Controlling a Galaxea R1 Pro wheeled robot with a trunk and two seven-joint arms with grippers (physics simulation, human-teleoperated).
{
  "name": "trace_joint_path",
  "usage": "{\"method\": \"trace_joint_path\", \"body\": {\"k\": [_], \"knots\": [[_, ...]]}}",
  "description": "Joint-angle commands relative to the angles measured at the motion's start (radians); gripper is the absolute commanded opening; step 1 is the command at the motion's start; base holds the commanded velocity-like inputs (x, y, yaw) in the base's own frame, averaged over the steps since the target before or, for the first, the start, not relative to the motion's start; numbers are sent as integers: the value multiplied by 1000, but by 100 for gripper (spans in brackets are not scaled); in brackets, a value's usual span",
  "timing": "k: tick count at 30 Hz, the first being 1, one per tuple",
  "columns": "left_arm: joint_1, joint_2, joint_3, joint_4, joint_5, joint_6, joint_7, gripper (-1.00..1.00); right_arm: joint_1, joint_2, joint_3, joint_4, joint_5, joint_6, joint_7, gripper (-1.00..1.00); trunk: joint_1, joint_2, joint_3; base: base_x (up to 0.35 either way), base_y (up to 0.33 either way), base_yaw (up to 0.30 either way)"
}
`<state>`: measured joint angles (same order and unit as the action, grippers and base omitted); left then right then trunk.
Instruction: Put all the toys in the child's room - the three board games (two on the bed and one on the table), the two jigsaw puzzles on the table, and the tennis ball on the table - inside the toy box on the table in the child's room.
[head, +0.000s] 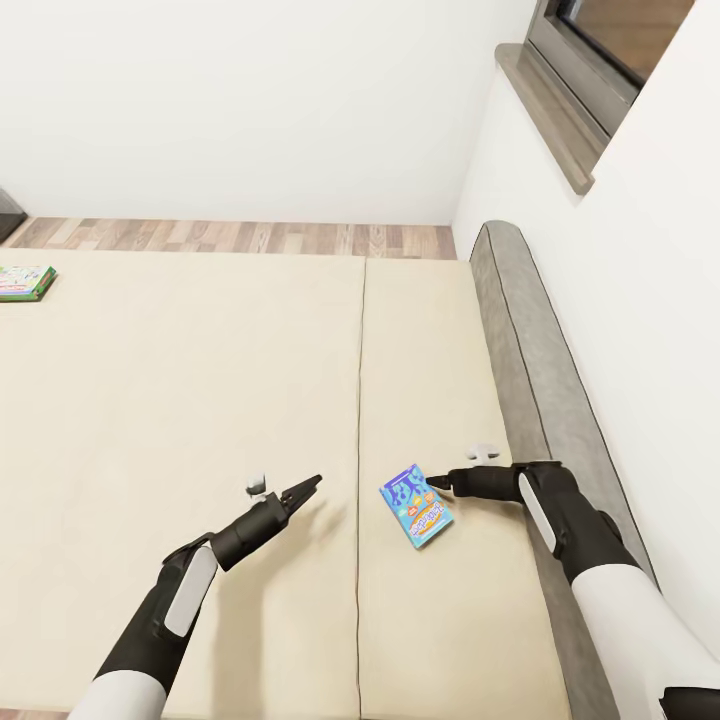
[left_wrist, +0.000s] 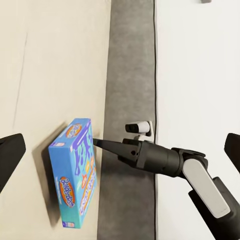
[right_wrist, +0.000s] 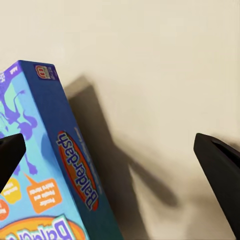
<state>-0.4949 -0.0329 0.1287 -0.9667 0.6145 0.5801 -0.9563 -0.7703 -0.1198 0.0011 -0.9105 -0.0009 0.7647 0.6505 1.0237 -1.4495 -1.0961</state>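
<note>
A mostly blue board game (head: 416, 505) rests on the cream bed (head: 200, 380), near its grey padded edge. It looks tipped up on one side and casts a dark shadow. My right gripper (head: 438, 485) is open at the box's right edge. In the right wrist view one finger (right_wrist: 10, 157) overlaps the blue board game (right_wrist: 55, 190) and the other finger (right_wrist: 220, 175) stands far off it. The left wrist view shows the blue board game (left_wrist: 75, 172) with the right arm's tip against its edge. My left gripper (head: 308, 487) hovers open over bare mattress. A green and red board game (head: 25, 283) lies at the bed's far left.
The grey padded bed end (head: 530, 330) runs along the white wall at the right. A window sill (head: 550, 110) juts out above it. A strip of wood plank floor (head: 240, 237) lies beyond the bed. A seam (head: 361, 400) splits the mattress.
</note>
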Motion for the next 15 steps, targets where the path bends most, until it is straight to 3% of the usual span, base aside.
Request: {"method": "trace_joint_path", "body": {"k": [1,8,15], "knots": [[-1,-1,2,0,3,8,-3,100,0,0,1,12,-2,4,1,100,1,0,-1,0,0,0],[-1,-1,3,0,4,8,-3,100,0,0,2,12,-2,5,1,100,1,0,-1,-10,38,0],[-1,-1,3,0,5,7,-4,100,0,0,2,12,-1,4,1,100,1,0,-1,-15,168,0]]}}
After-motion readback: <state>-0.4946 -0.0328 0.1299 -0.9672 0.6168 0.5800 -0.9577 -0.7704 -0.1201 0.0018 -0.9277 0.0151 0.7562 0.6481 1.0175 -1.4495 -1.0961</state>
